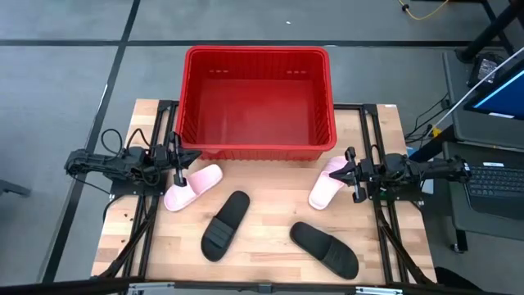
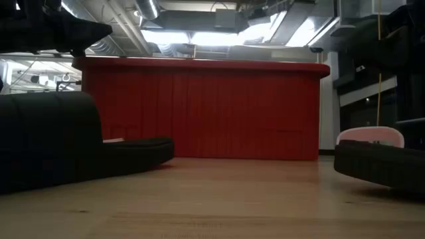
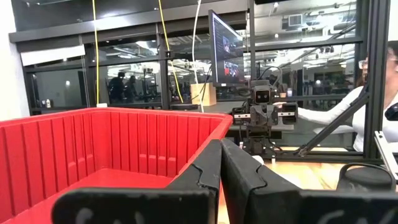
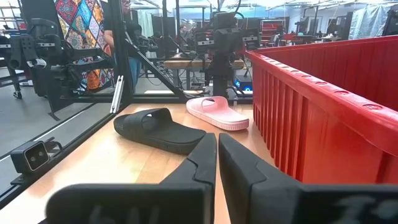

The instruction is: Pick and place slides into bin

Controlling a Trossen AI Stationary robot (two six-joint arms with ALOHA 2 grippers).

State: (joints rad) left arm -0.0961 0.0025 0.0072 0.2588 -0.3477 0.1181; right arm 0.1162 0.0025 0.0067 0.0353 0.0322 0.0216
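Wooden table [image 1: 262,246] fills the centre of the high view, with the red bin [image 1: 255,102] at its upper middle. Below it lie two pink slides [image 1: 193,187] [image 1: 329,182] and two black slides [image 1: 226,225] [image 1: 325,247]. Left gripper [image 1: 182,168] at centre left and right gripper [image 1: 345,170] at centre right have fingers pressed together, holding nothing. Low view: the bin [image 2: 199,109] stands across the centre. Left wrist view: closed fingers [image 3: 202,177] before the bin [image 3: 93,146]. Right wrist view: closed fingers [image 4: 199,163], slides beyond.
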